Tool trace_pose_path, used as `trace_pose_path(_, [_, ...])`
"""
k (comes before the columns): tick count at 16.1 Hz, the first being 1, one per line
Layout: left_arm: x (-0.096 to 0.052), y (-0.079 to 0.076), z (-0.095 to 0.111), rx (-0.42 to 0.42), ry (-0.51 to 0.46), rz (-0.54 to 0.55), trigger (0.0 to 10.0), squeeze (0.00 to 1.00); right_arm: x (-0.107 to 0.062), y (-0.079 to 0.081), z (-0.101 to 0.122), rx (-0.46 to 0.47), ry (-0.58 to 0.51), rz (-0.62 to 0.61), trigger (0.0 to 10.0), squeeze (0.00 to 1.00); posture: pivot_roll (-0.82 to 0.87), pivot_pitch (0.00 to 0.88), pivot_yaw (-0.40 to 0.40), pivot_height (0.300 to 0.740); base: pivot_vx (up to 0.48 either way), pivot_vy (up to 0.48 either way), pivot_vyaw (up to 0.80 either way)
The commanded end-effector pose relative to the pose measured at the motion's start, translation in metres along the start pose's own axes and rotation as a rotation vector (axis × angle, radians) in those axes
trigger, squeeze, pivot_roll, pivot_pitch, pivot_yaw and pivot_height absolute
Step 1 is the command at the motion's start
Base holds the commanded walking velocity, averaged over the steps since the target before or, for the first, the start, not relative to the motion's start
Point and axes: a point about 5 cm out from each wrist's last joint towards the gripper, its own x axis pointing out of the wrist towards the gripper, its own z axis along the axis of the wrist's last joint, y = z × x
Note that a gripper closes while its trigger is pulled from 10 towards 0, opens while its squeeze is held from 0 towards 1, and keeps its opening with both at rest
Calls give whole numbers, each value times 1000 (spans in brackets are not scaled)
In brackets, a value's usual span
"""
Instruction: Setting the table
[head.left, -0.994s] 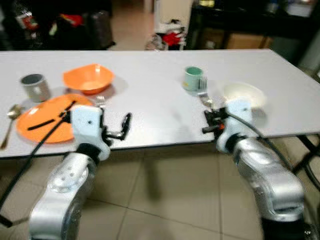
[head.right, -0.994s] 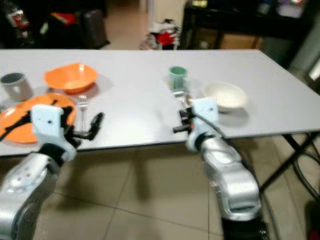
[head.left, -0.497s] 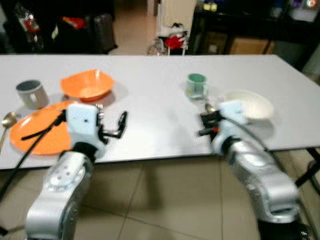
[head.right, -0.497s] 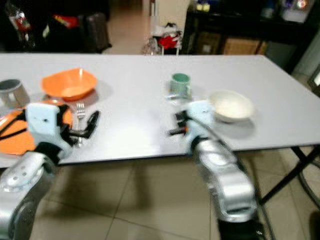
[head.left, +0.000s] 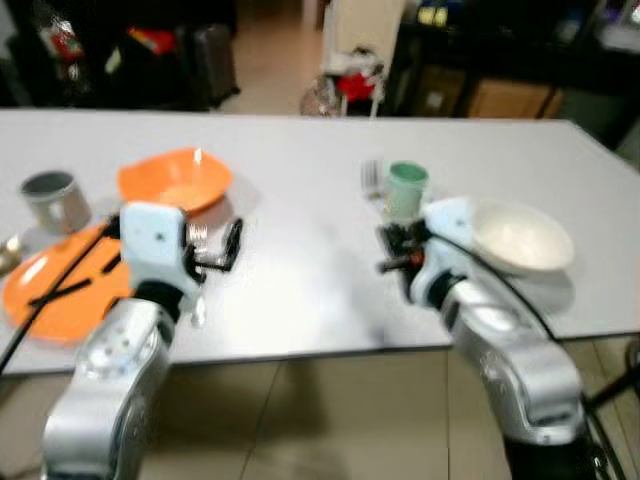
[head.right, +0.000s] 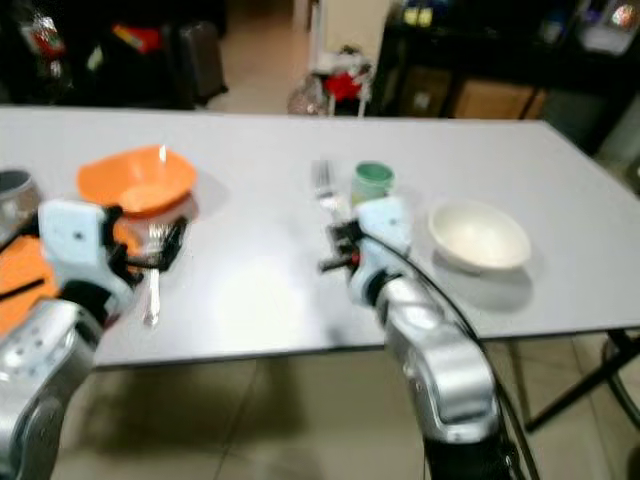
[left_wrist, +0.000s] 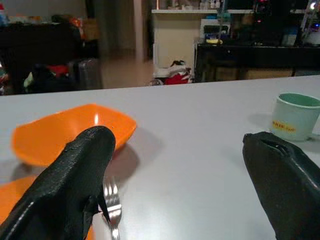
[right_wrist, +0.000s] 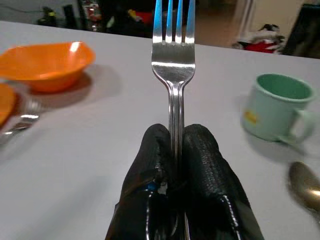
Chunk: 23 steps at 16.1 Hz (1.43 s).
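White tabletop: right end effector clamps stiff, slippery steel fork mid-handle beside green mug; left end effector spread apart.

White table with dishes, cups.

Head views are blurring; orange plate is running off frame, spoon is getting clipped, fork handle is hiding between fingers.

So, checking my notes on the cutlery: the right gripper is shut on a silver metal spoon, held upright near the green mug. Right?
Not quite. The right gripper is shut on a silver metal fork, not a spoon; the right wrist view shows its tines. It is upright, near the green mug.
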Motion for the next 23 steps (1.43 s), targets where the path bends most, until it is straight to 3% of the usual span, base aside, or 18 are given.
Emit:
trace_pose_path(1, [2, -7, 2, -7, -11, -30, 10000, 0, -4, -11, 2, -10, -15, -42, 10000, 0, -84, 0, -23, 740, 322, 0, 0])
trace_pose_path(6, [2, -7, 2, -5, -19, -31, 10000, 0, -3, -11, -1, -18, -13, -43, 10000, 0, -80, 0, -25, 740, 325, 0, 0])
trace_pose_path(13, [7, -7, 2, -1, -25, -39, 10000, 0, -4, -11, -4, -102, -21, -76, 10000, 0, -84, 0, -17, 740, 325, 0, 0])
trace_pose_path(18, [9, -9, 0, 12, -15, -40, 10000, 0, -7, -11, -9, -64, -8, -52, 10000, 0, -86, 0, -12, 740, 62, 0, 0])
trace_pose_path(23, [11, -9, 0, 18, -12, -52, 10000, 0, -8, -13, -11, -27, 1, -71, 10000, 0, -89, 0, 3, 740, 0, 419, -203])
